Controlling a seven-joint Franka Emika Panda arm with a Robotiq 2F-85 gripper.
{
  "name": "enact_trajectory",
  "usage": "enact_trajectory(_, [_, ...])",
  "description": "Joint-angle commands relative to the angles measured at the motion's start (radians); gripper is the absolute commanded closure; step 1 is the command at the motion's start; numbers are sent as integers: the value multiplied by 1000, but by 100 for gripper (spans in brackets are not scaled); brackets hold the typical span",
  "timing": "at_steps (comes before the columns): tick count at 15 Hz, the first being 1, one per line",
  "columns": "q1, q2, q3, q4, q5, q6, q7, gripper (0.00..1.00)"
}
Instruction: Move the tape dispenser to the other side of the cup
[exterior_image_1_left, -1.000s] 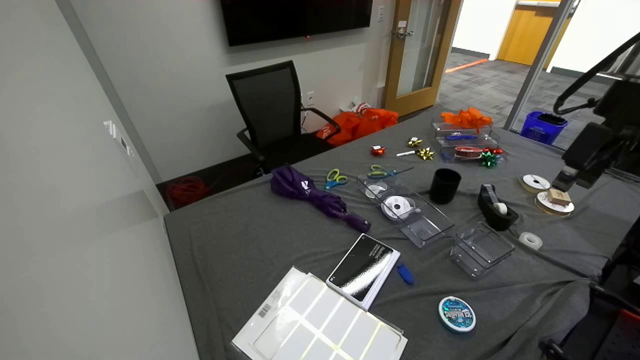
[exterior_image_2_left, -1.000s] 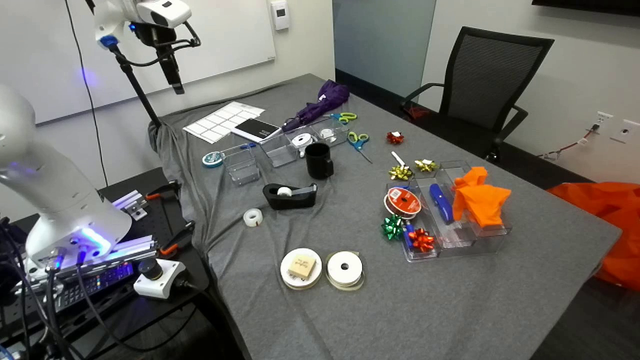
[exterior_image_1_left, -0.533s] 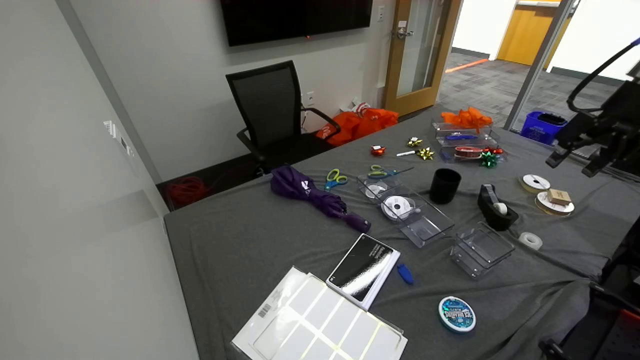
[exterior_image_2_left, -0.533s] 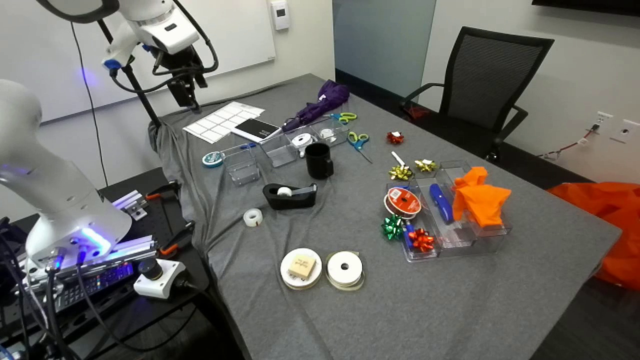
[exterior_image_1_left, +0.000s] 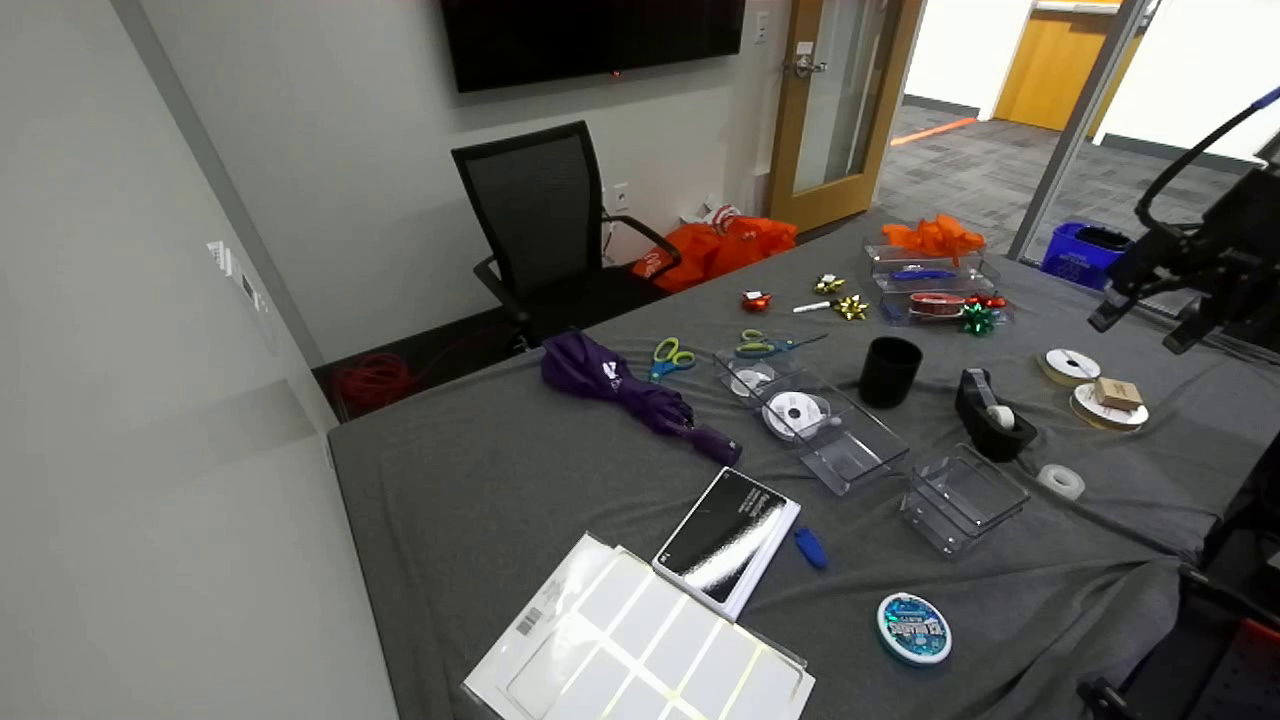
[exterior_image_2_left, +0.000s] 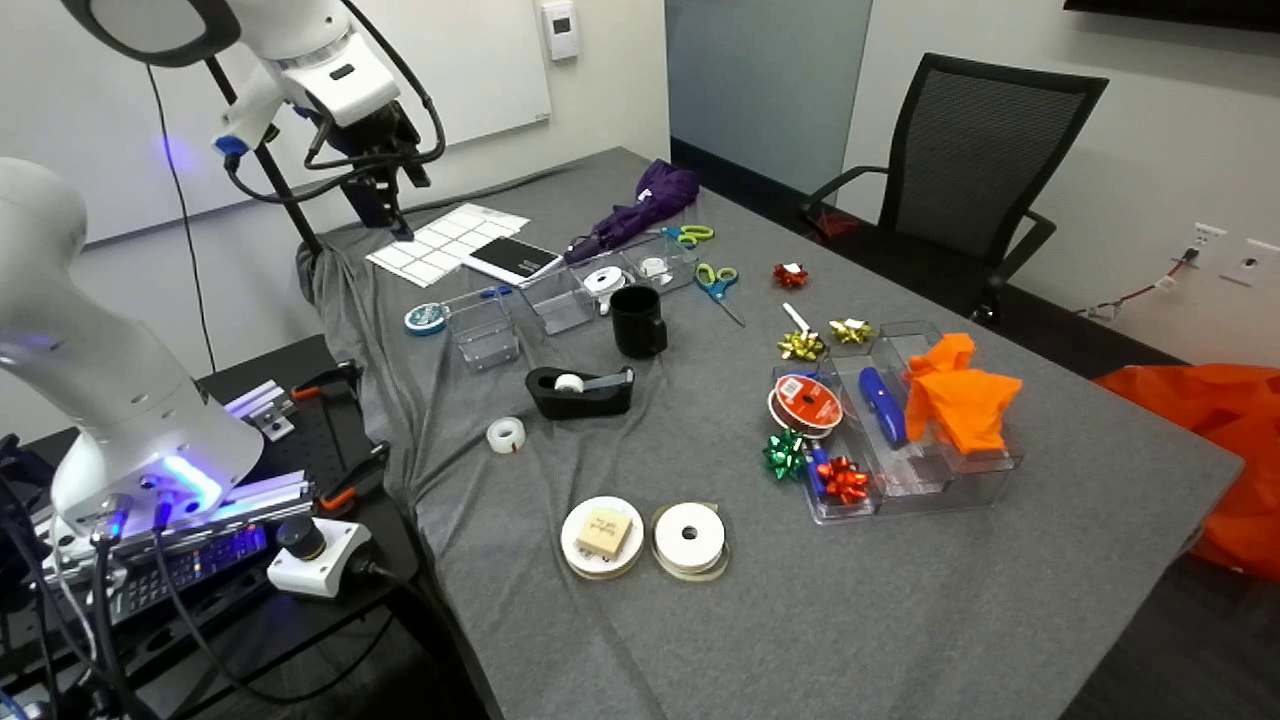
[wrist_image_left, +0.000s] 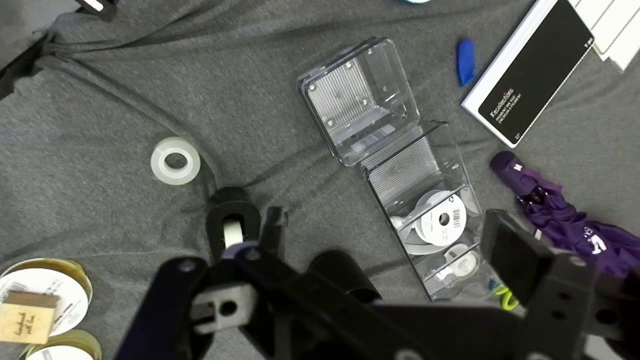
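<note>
Your arm (exterior_image_2_left: 100, 360) is arching partly out of frame at the upper left of an exterior view and bending back down, its gripper (exterior_image_1_left: 1145, 328) hanging above the table (exterior_image_2_left: 1000, 580) and pointing downward, slightly tilted. The dispenser (exterior_image_2_left: 580, 403) is lying on the table near the cup (exterior_image_2_left: 637, 322), well below the gripper; in the wrist view it is showing just outside the gap between the fingers (wrist_image_left: 272, 232), one of them partly covering it. Those fingers are standing wide apart, holding and touching nothing.
</note>
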Motion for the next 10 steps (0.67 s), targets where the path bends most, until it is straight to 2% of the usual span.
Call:
enact_trajectory(1, [-2, 22, 17, 12, -10, -4, 26, 0])
enact_trajectory(6, [-17, 224, 72, 88, -30, 123, 137, 0])
enact_trajectory(10, [-36, 424, 71, 185, -105, 197, 224, 0])
